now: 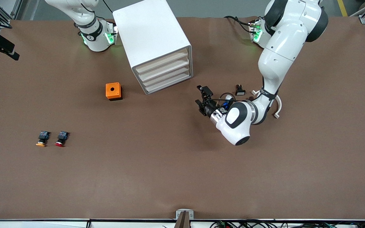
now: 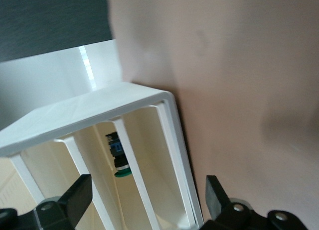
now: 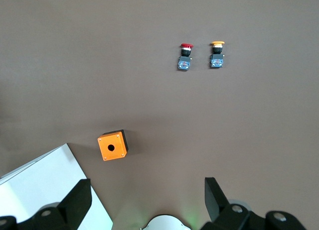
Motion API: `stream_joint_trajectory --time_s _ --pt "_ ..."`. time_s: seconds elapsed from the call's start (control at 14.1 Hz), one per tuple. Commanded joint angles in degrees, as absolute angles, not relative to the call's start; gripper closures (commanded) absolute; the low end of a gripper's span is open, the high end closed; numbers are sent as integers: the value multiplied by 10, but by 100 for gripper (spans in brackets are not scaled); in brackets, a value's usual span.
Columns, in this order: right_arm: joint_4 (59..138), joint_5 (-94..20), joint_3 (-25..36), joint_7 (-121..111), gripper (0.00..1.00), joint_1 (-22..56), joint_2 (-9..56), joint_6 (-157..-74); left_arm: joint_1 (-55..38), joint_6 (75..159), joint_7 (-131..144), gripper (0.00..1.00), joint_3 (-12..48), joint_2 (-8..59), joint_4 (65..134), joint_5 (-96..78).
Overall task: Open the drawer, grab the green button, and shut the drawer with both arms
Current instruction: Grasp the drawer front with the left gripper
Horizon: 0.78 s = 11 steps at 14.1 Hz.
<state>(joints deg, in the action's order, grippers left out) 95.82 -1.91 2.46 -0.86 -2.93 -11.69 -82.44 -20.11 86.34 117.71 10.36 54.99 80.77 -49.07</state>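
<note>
A yellow button (image 1: 41, 138) and a red button (image 1: 61, 138) lie side by side on the tabletop (image 1: 182, 177), toward the right arm's end. These are not the ones to take. If an arm goes for them, that is a mistake. An orange box (image 1: 113, 91) with a hole on top sits between them and the cabinet (image 1: 152, 38).

The right arm (image 1: 87, 25) waits up high. Its tool (image 3: 144, 197) is wide open and holds nothing. It looks down on the orange box and a corner of the cabinet. It is not touching the cabinet, so I think the cabinet may slide when a drawer is pulled.

The cabinet stands slanted, with all four drawers shut. The second drawer from the bottom is the one to open. The drawers look the same and sit close, so the tool could catch the wrong one.

The green button (image 2: 118, 160) shows inside the cabinet, cap down. It is in the second drawer from the bottom. A hard pull may make it roll or tip.

The left tool (image 1: 198, 95) is open and empty, low over the tabletop in front of the drawers. It points at them but does not touch them. If it comes in crooked, its fingers (image 2: 75, 197) may bump the frame.
</note>
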Motion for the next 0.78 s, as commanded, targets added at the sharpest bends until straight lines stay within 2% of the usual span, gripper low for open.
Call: stream_joint_trajectory --time_s 0.0,0.28,0.36,0.43,0.57,0.71 --pt "954 -10 25 -25 0 -30 -118 -824 -222 826 1229 0 105 578 791 -520" --pt "954 -4 25 -31 0 -30 -118 -824 -244 784 1233 0 105 592 795 -521" --pt "954 -4 25 -30 0 -31 -118 -824 -245 779 1233 5 105 593 795 -521" --pt "954 -4 25 -30 0 -31 -118 -824 -247 777 1232 21 105 593 795 -521" --pt "953 -4 26 -29 0 -32 -118 -824 -246 777 1232 45 105 596 794 -534" --pt "952 -4 26 -26 0 -31 -118 -824 -246 777 1231 49 105 599 792 -547"
